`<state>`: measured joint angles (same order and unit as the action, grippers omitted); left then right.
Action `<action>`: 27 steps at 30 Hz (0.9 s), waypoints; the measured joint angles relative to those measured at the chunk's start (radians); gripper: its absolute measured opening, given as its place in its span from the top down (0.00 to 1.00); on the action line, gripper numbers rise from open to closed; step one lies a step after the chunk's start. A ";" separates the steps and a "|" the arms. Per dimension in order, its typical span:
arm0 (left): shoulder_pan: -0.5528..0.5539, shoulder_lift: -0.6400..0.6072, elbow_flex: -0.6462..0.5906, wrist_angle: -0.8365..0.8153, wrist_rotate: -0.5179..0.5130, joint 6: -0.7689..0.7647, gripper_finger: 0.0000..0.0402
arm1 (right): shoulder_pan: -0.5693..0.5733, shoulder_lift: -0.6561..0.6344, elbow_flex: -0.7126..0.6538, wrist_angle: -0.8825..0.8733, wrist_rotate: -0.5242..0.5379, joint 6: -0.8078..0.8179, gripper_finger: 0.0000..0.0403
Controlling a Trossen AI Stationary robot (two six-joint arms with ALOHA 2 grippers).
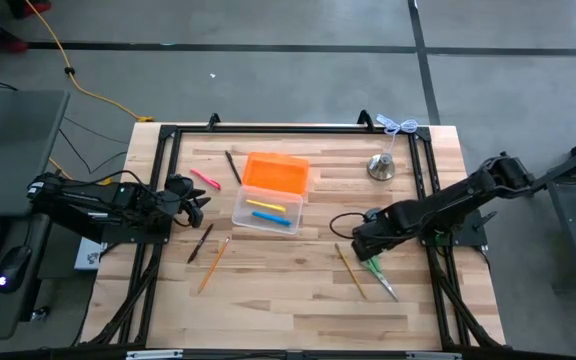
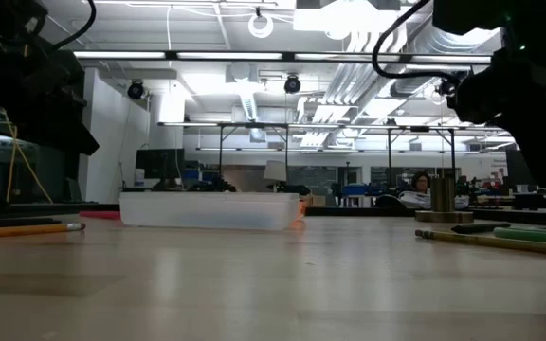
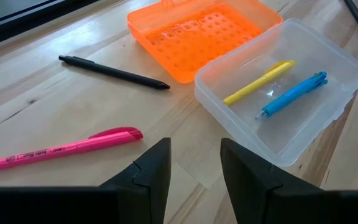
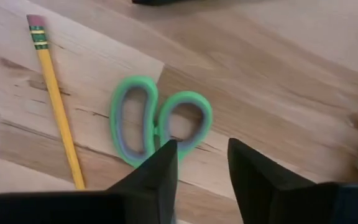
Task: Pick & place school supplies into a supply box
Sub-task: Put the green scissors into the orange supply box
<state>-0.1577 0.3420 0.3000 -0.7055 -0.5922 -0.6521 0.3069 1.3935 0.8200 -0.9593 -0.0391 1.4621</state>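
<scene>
The supply box (image 1: 265, 212) lies mid-table, its orange lid (image 1: 275, 172) open, yellow pen (image 3: 258, 81) and blue pen (image 3: 292, 94) inside; my right gripper (image 4: 202, 163), fingers apart, hovers over the green scissors (image 4: 157, 121), empty

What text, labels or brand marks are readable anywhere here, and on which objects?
None is readable.
pink highlighter: dark print along its barrel, too small and blurred to read.
Nothing shows on the blue pen, yellow pen, orange lid, pencil or scissors.
</scene>
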 joint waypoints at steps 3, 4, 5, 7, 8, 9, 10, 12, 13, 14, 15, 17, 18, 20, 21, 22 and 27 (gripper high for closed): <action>0.000 0.000 0.000 0.001 -0.001 0.000 0.58 | 0.000 0.037 0.000 0.026 -0.003 -0.004 0.68; 0.000 0.000 0.000 0.001 -0.001 0.000 0.58 | 0.000 0.054 0.000 0.033 -0.009 -0.005 0.67; 0.000 0.000 0.000 0.001 -0.002 0.000 0.58 | 0.000 0.071 0.000 0.034 -0.019 -0.008 0.67; 0.000 0.000 0.000 0.001 -0.002 0.000 0.58 | 0.000 0.103 0.000 0.033 -0.029 -0.020 0.66; 0.000 0.000 0.000 0.001 -0.002 0.000 0.58 | 0.000 0.117 0.000 0.033 -0.030 -0.027 0.66; 0.000 0.000 0.000 0.001 -0.002 0.000 0.58 | 0.000 0.129 0.000 0.037 -0.027 -0.029 0.66; 0.000 0.000 0.000 0.001 -0.002 0.000 0.58 | -0.002 0.140 0.000 0.039 -0.022 -0.031 0.66; 0.000 0.000 0.000 0.001 -0.002 0.000 0.58 | -0.009 0.162 0.000 0.041 -0.023 -0.036 0.67; 0.000 0.000 0.000 0.001 -0.001 0.000 0.58 | -0.014 0.173 0.000 0.042 -0.027 -0.047 0.67; 0.000 0.000 0.000 0.001 0.001 0.000 0.58 | -0.018 0.183 0.000 0.044 -0.028 -0.055 0.67; 0.000 0.000 0.000 0.001 0.002 0.000 0.58 | -0.022 0.194 0.000 0.048 -0.031 -0.062 0.67; 0.000 0.000 0.000 0.001 0.006 0.000 0.58 | -0.033 0.217 0.000 0.056 -0.038 -0.079 0.67; 0.000 0.000 0.000 0.001 0.006 0.000 0.58 | -0.038 0.229 0.000 0.061 -0.042 -0.085 0.67; 0.000 0.000 0.000 0.001 0.007 0.000 0.58 | -0.048 0.245 0.002 0.068 -0.052 -0.098 0.67; 0.000 0.000 0.000 0.000 0.008 0.000 0.58 | -0.052 0.252 0.003 0.072 -0.058 -0.104 0.67; 0.000 0.000 0.000 0.000 0.009 0.000 0.58 | -0.056 0.260 0.005 0.078 -0.066 -0.111 0.67; 0.000 0.000 0.000 0.000 0.014 0.000 0.58 | -0.068 0.274 0.004 0.081 -0.078 -0.120 0.67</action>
<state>-0.1577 0.3420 0.3000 -0.7059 -0.5785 -0.6521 0.2390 1.6671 0.8238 -0.8782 -0.1171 1.3421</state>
